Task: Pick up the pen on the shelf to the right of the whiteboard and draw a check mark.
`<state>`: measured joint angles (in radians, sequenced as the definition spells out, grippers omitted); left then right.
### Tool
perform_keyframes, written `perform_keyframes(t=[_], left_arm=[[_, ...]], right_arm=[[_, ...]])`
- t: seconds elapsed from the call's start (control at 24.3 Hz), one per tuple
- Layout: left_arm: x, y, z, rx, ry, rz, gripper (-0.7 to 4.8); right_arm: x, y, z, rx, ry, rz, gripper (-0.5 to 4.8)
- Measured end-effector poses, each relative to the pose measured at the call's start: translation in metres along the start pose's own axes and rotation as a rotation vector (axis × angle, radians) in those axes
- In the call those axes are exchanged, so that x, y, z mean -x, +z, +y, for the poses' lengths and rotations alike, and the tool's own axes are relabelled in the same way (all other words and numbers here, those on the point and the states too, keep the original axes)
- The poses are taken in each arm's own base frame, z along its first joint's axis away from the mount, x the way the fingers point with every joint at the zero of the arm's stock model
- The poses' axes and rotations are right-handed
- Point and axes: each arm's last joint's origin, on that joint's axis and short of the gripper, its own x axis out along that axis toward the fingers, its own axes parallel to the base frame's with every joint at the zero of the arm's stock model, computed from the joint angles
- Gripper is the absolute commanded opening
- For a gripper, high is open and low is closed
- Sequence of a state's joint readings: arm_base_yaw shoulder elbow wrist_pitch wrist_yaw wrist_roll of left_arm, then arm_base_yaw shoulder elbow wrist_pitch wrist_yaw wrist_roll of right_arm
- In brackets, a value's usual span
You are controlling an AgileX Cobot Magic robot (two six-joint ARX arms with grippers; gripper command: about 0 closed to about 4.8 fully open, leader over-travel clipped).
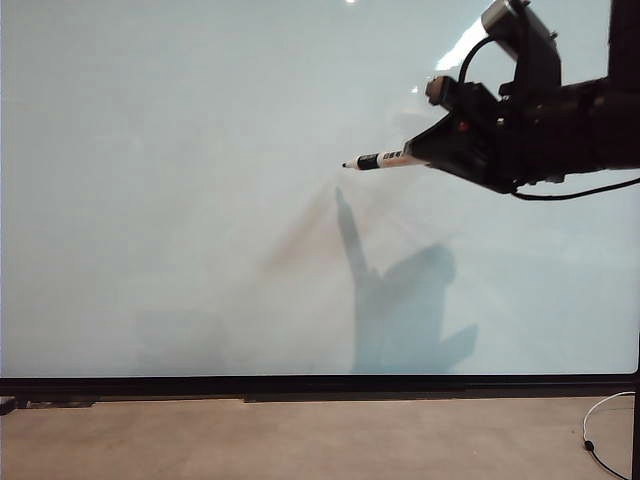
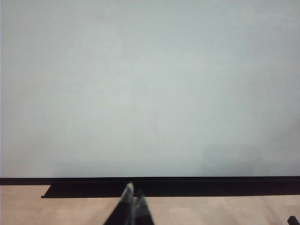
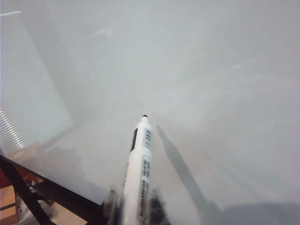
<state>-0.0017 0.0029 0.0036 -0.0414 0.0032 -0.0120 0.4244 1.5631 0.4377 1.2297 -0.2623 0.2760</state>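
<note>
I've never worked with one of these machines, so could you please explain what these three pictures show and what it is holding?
It is a two-armed robot facing a large whiteboard. The exterior view looks at the board from off the arms; the other two come from cameras on the wrists. The right gripper, in from the right near the top, is shut on the pen, tip toward the board; whether it touches is unclear. No check mark is drawn yet. The left gripper sits low, shut and empty, near the board's black frame.

Black printing on the pen (image 3: 140, 173) barrel (too small and blurred to read), no other text
</note>
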Motion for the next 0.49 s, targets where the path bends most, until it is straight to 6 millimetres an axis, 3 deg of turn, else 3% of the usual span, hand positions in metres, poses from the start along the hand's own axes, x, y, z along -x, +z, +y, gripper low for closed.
perform_keyframes(t=[0.49], left_arm=[[0.0,0.0,0.0,0.0,0.0,0.0,-0.04]], right_arm=[[-0.0063,-0.0013,-0.0025,-0.003,-0.014,-0.008,-0.09]])
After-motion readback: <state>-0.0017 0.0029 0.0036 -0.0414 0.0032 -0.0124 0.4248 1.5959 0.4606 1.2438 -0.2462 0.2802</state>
